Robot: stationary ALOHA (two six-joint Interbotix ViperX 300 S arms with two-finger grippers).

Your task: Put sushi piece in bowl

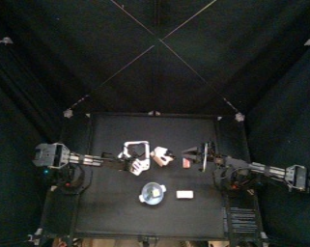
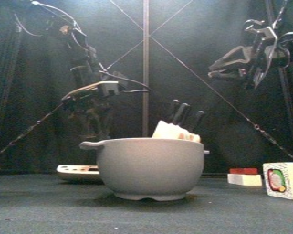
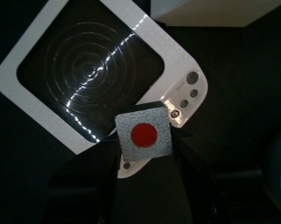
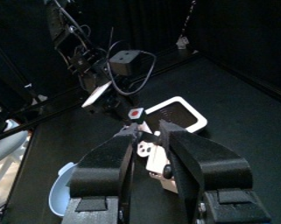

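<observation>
White with a red dot, the sushi piece [image 3: 144,135] sits pinched in the left tool [image 3: 140,166] above the white toy stove, flat face to the wrist camera, beyond the bowl [image 2: 149,166]. No writing is legible. The right tool [image 4: 149,150] stands open, empty.

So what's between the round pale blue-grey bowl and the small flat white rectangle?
Nothing: in the top view only bare black table separates the bowl from the rectangle.

Bowl [image 1: 154,194] front-centre; toy stove behind it; small rectangle [image 1: 185,194] right of bowl.
</observation>
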